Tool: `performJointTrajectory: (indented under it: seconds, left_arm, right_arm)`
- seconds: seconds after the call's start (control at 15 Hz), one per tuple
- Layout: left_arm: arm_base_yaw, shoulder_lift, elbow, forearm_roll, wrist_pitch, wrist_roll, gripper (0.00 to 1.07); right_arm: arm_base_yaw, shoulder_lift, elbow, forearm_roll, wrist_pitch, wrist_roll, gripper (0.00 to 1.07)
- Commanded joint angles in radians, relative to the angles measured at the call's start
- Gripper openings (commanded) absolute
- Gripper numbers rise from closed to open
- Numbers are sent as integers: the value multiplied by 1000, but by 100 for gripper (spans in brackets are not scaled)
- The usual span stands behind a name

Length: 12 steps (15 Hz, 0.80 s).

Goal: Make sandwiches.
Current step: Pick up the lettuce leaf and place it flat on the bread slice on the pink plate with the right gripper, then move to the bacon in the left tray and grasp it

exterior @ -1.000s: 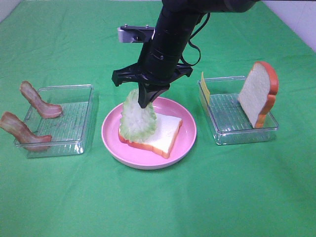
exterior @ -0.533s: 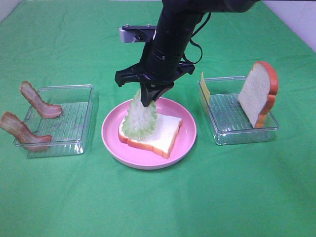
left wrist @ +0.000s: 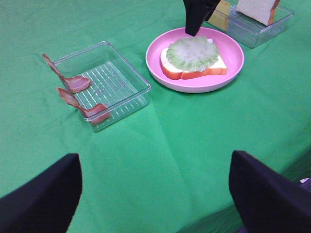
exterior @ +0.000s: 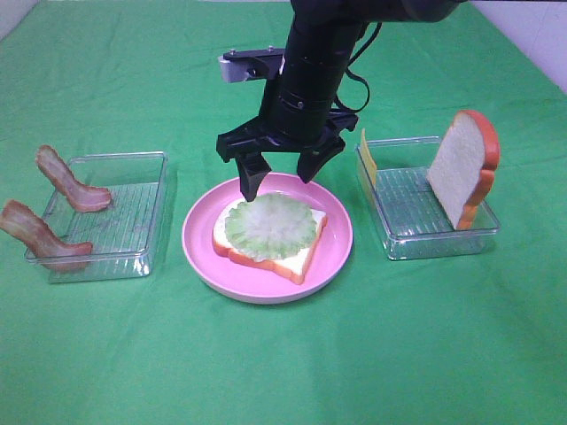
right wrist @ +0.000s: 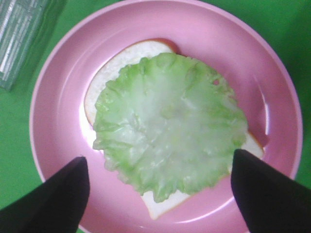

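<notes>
Exterior high view: the lettuce disc lies flat on a bread slice, both on the pink plate at mid-table. The right gripper hovers just above them, jaws spread, holding nothing. The left gripper also stands wide and empty, well away. Bacon strips lean on the left tray. An upright slice and cheese stand in the right tray.
</notes>
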Motion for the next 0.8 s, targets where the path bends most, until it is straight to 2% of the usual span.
performJointTrajectory:
  seconds: [0.07, 0.2, 0.73, 0.8]
  left_arm:
    - [-5, -20, 4, 0, -9, 0, 79]
    - [-5, -20, 4, 0, -9, 0, 79]
    - [-5, -20, 4, 0, -9, 0, 79]
    - [-5, -20, 4, 0, -9, 0, 79]
  right_arm:
    - [-4, -41, -44, -74, 90, 18, 77]
    - [-4, -82, -72, -86, 139, 18, 77]
    - [-3, -356, -72, -127, 289, 17, 77]
    - [-3, -415, -44, -130, 289, 16, 77]
